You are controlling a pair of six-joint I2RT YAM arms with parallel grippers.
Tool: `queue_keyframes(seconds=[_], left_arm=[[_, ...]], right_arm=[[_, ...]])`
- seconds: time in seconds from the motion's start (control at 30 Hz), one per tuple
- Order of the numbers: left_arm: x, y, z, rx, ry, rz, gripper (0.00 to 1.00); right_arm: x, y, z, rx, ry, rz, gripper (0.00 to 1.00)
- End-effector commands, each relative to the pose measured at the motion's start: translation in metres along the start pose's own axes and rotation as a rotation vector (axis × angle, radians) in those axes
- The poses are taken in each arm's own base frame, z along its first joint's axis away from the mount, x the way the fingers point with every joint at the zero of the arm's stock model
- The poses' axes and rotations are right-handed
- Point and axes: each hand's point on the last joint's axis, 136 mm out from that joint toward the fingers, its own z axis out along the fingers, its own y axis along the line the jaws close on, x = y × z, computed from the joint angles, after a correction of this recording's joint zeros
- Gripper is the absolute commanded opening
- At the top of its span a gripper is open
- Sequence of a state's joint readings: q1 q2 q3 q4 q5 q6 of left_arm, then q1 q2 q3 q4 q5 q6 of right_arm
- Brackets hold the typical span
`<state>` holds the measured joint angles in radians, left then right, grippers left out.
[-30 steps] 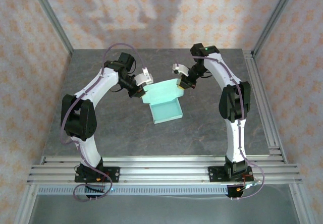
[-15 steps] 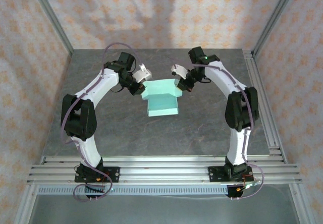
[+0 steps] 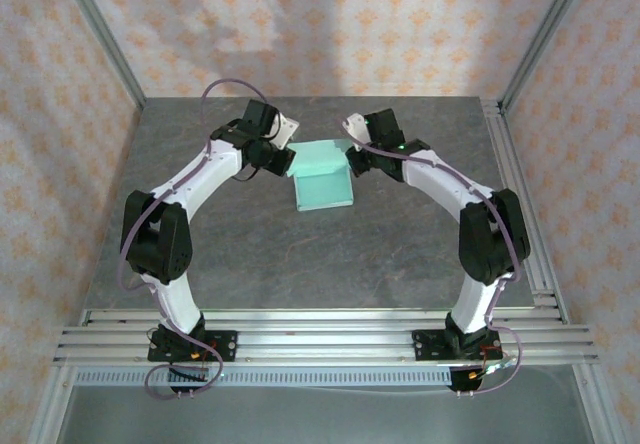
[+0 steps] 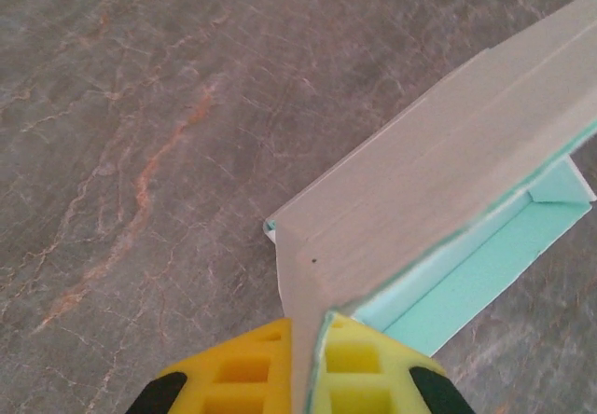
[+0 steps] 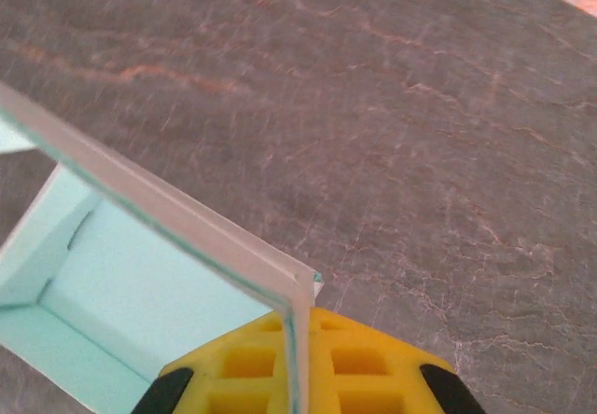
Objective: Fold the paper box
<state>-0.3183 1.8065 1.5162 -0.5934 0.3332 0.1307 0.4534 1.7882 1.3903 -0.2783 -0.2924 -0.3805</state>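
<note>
At the near edge, the two arm bases are bolted to a set of aluminium rails [image 3: 320, 326]. Beyond them stretches the grey, stone-patterned surface [image 3: 300, 264], bare in its near half. Both arms arch up and inward toward the far middle of it.

There hangs the paper box [image 3: 322, 179], pale mint card, partly folded, with one arm at each of its far corners. The left gripper [image 3: 283, 154] meets the box's far left corner and the right gripper [image 3: 352, 156] meets its far right corner.

In the left wrist view, the left gripper [image 4: 308, 377] has its yellow pads [image 4: 242, 372] pressed together on a thin upright edge of the paper box [image 4: 438, 190]. From that pinch a pale panel runs away over the mint inside of a shallow tray, which hangs above the surface [image 4: 140, 106].

In the right wrist view, the right gripper [image 5: 297, 358] is likewise clamped on the card, one yellow pad [image 5: 364, 363] on each side of a narrow edge. The paper box [image 5: 149, 293] opens to the left of it, its inner walls and floor in sight above the surface [image 5: 420, 106].

Farthest back stands a wall [image 3: 320, 24] with an orange floral pattern.
</note>
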Motion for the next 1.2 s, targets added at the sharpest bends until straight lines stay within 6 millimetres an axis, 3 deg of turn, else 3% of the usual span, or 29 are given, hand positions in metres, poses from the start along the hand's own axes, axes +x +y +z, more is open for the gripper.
queue_keyframes(seconds=[0.0,0.27,0.47,1.0,1.03,1.17], left_arm=[[-0.024,0.007,-0.010,-0.080,-0.094,-0.116,0.00],[-0.037,0.010,0.008,-0.141,-0.164,-0.286,0.00],[-0.037,-0.003,0.027,-0.143,-0.170,-0.296,0.00],[-0.039,-0.018,0.045,-0.127,-0.214,-0.361,0.00],[-0.032,-0.018,0.057,-0.132,-0.189,-0.359,0.00],[-0.027,-0.020,0.065,-0.135,-0.171,-0.355,0.00]], right_arm=[[-0.031,-0.008,-0.015,0.108,-0.134,0.109,0.00],[-0.029,-0.018,-0.011,0.280,-0.236,0.298,0.00],[-0.026,-0.020,-0.008,0.338,-0.321,0.418,0.00],[-0.004,-0.018,0.001,0.458,-0.472,0.528,0.00],[-0.002,-0.017,0.002,0.454,-0.476,0.529,0.00],[0.005,-0.018,0.005,0.454,-0.488,0.539,0.00]])
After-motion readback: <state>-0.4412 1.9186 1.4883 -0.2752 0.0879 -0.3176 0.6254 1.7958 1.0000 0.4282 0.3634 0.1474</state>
